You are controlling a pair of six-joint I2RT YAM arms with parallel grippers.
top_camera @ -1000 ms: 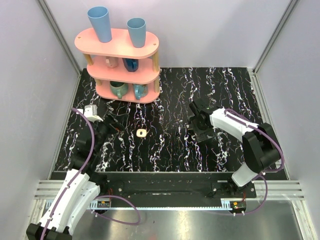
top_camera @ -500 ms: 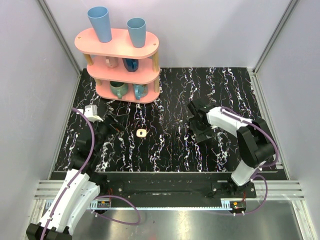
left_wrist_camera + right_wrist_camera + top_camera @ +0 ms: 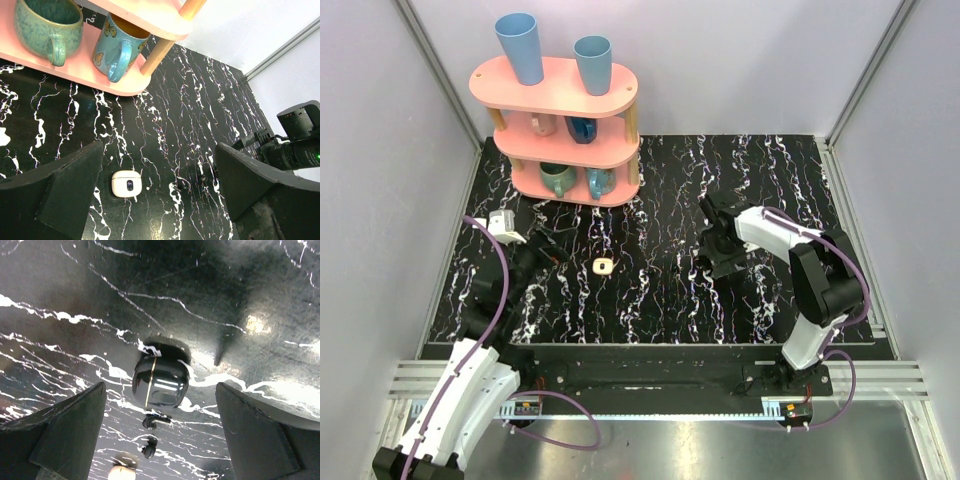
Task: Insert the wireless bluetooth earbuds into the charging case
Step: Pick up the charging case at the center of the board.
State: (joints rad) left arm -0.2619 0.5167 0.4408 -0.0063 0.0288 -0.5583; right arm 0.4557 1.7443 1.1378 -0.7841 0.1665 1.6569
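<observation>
Charging case (image 3: 160,382), black and glossy with a thin gold line, is lying closed on the black marble table (image 3: 650,300), well to the right of the pink shelf (image 3: 560,100) and nearer to the arms. Right gripper (image 3: 159,412) is hanging over it with its fingers wide apart; the case is showing between them and touching neither. Two tiny dark pieces (image 3: 155,421) are lying just beside the case, on its shelf side; whether these are the earbuds I cannot tell. A small cream box (image 3: 126,183) is lying in front of the shelf. Left gripper (image 3: 157,200) is hovering near this box, wide open and holding nothing.
</observation>
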